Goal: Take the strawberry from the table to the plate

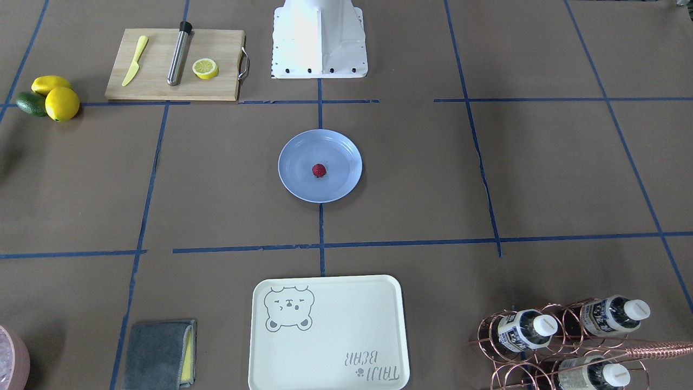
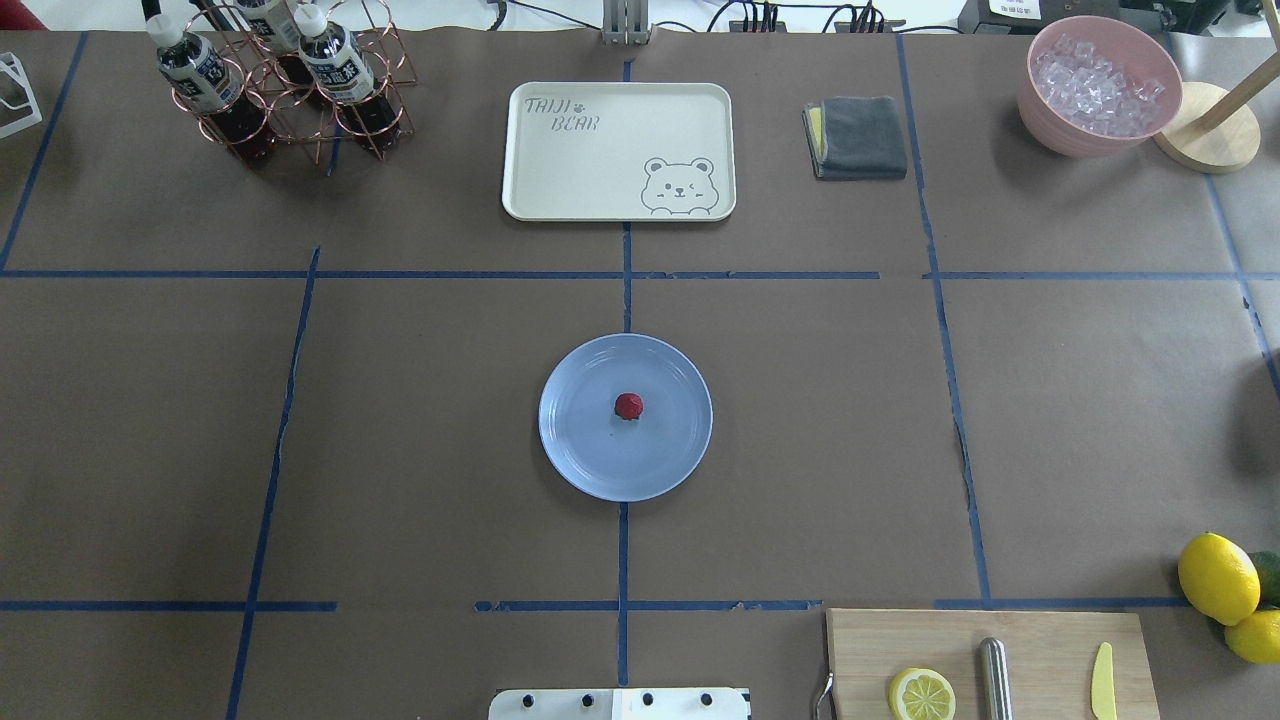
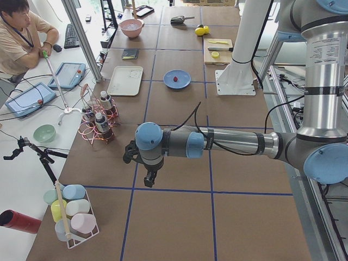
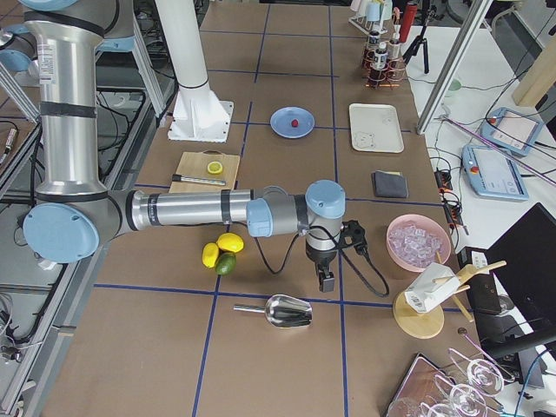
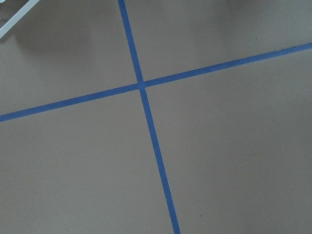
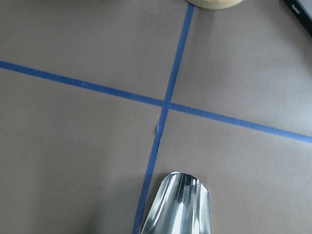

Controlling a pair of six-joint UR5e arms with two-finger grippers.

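Strawberry sits near the middle of the plate, alone in it and touching its flat floor. We see it as a small, roundish, dark-red lump. It is too small for us to tell a long axis or which way its tip points. The plate lies flat on the table, on a blue tape line, well apart from both sets of jaws.

The left gripper hangs with its fingers pointing down over bare table, with the plate far beyond it toward the table's middle. Only a side view shows it, so we cannot tell how wide its jaws stand, but they hold nothing. A wire rack holding three bottles stands near it.

The right gripper also points down, far from the plate at the other end of the table. Again we cannot tell how wide its jaws stand, but they are empty. A metal scoop lies on its side on the table just beside it, and its wrist camera looks at the scoop's open mouth. A pink bowl full of ice stands near it. Two lemons and a lime lie together on its other side.
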